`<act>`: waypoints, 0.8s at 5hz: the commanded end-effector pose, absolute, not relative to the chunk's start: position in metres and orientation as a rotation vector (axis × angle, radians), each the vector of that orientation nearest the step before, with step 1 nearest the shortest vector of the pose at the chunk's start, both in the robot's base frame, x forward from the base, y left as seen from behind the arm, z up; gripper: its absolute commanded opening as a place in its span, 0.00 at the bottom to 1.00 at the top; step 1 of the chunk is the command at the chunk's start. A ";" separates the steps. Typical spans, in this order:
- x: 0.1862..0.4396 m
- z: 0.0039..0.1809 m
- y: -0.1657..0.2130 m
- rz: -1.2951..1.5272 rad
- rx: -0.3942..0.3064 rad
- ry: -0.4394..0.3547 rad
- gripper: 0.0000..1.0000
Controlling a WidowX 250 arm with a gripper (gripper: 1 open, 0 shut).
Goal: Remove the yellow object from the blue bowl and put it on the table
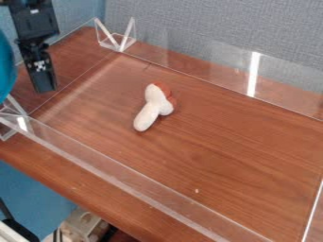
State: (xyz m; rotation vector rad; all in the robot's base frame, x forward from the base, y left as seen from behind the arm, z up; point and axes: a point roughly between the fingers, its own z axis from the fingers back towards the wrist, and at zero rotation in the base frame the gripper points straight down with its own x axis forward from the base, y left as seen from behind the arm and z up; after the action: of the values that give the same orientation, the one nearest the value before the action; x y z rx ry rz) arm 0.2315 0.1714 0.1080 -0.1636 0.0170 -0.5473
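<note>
1. Brown wood made up the surface [221, 151], a wide reddish-grained top that filled most of the view and ran from upper left to lower right.
2. Grey fabric-like backdrop [240, 26] stood behind the far edge.
3. Clear plastic walls [273, 77] fenced the surface on all sides, low and upright, with a small triangular clear brace [116, 36] at the far left corner.
4. A blue shape [6, 64] sat at the left edge outside the near wall. It was cut off by the frame, so what it was could not be told.
5. The dark hand [45, 83] hung over the far left end of the surface, pointing down, with its tips close to the wood. Whether its fingers were apart or together could not be told from this angle.
6. The yellow object [150, 111] lay on the bare wood near the middle of the surface, well apart from the hand. It was pale, creamy yellow, elongated and rounded, set on a diagonal, with a small reddish-orange patch at its upper right end.
</note>
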 end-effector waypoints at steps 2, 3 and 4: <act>0.231 0.124 0.196 -0.406 -0.099 -0.040 1.00; 0.229 0.117 0.196 -0.430 -0.102 -0.034 1.00; 0.227 0.109 0.196 -0.453 -0.105 -0.027 1.00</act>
State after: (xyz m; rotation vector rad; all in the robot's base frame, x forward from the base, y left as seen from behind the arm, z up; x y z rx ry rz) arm 0.2316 0.1864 0.0988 -0.1374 -0.0042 -0.4821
